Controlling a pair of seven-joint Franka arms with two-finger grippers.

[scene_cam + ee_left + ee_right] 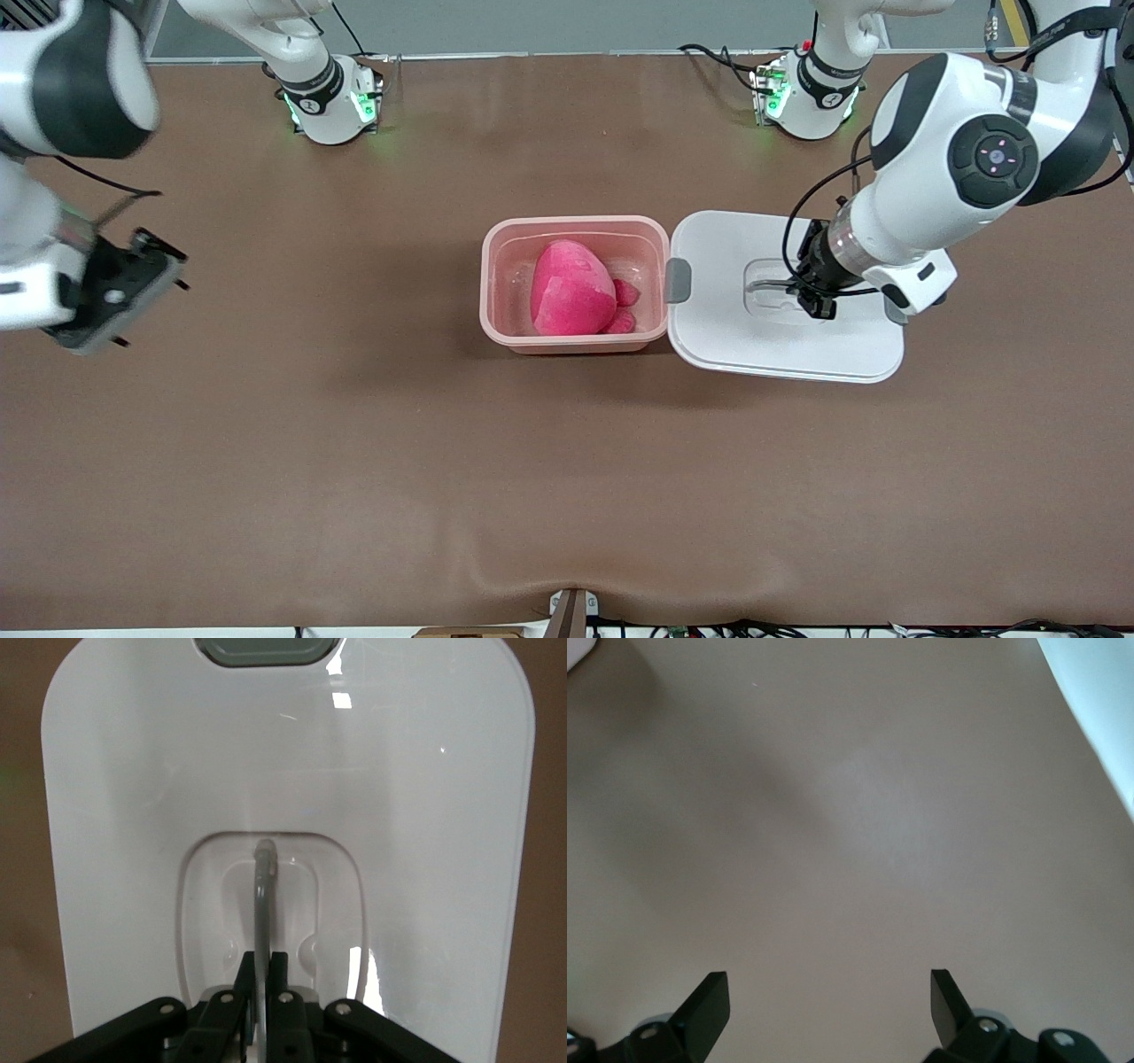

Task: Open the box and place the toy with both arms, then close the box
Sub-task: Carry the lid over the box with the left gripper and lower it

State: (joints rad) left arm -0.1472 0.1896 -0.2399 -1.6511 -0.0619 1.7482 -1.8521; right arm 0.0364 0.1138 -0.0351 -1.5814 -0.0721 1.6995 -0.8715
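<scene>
White lid (784,297) beside box (574,283), handle pinched by left gripper (813,297). Toy (572,289) inside. Right gripper (115,297) moves away, jaws spread. Closing step: lower lid onto box squarely.

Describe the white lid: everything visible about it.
The lid is a glossy white plastic rounded rectangle with a grey clip on the end next to the open pink tub. It is held up above the brown table, off the tub, toward the left arm's end. A recessed centre well holds a thin grey handle, raised upright. The left gripper is shut on that handle.
</scene>
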